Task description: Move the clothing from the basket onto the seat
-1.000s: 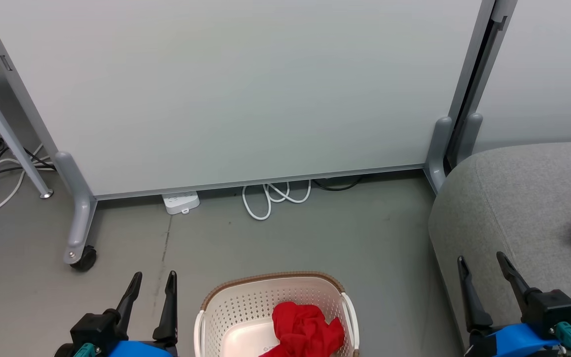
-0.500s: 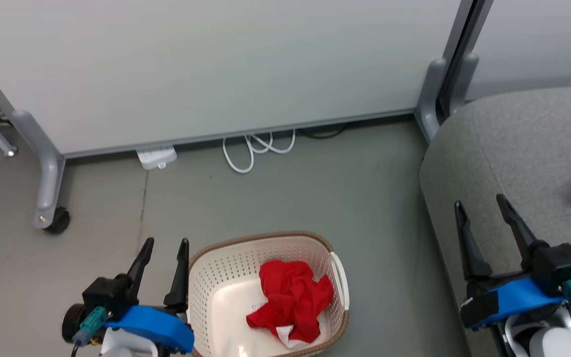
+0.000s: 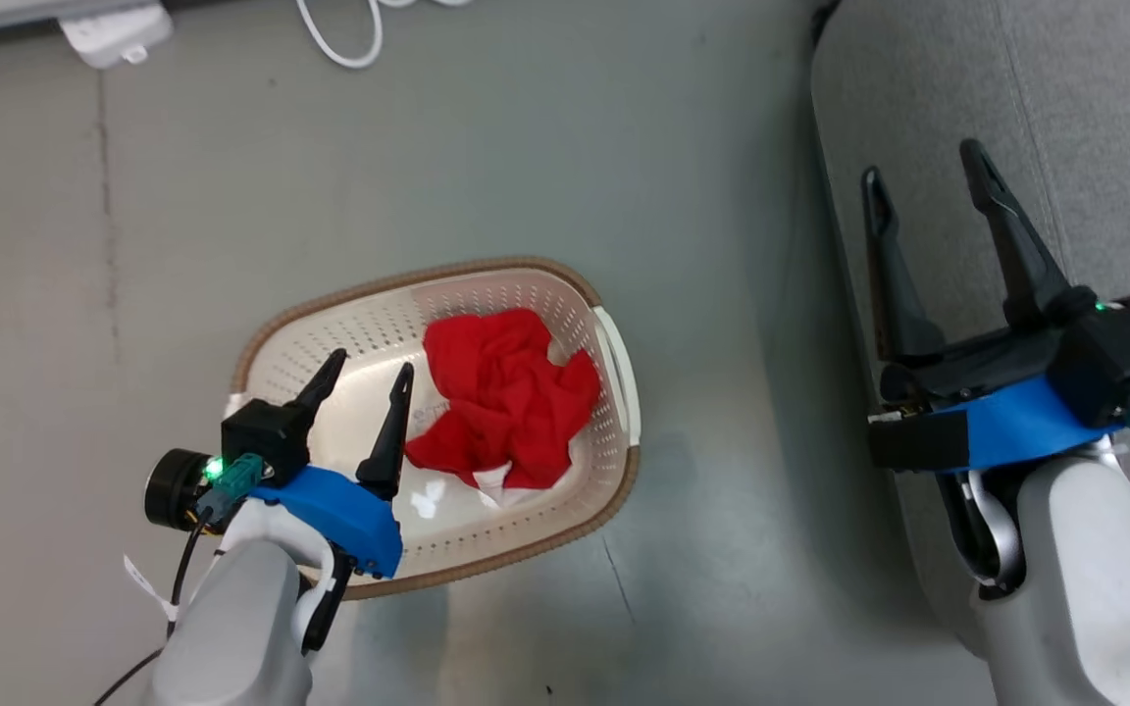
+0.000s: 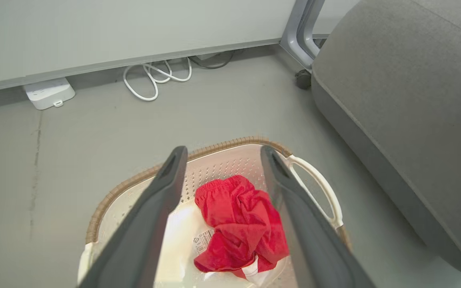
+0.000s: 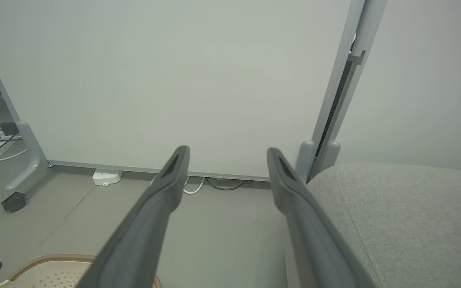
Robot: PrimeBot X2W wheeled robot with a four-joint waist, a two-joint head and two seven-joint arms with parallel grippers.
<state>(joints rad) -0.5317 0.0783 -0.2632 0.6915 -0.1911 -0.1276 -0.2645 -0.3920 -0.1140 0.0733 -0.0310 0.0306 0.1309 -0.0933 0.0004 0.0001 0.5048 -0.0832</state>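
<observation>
Left pincer (image 3: 373,361) gapes empty over the basket (image 3: 487,265), lower left, beside the clothing (image 3: 501,392). Right pincer (image 3: 920,162), equally wide, hangs over the seat (image 3: 1095,98). The right wrist view adds a partition (image 5: 174,80).

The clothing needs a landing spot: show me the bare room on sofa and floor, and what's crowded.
Free: the grey sofa beyond the right gripper; the floor between laundry basket and sofa. Crowded: the basket's right half, filled by the red garment, with the left gripper over its left half.
</observation>
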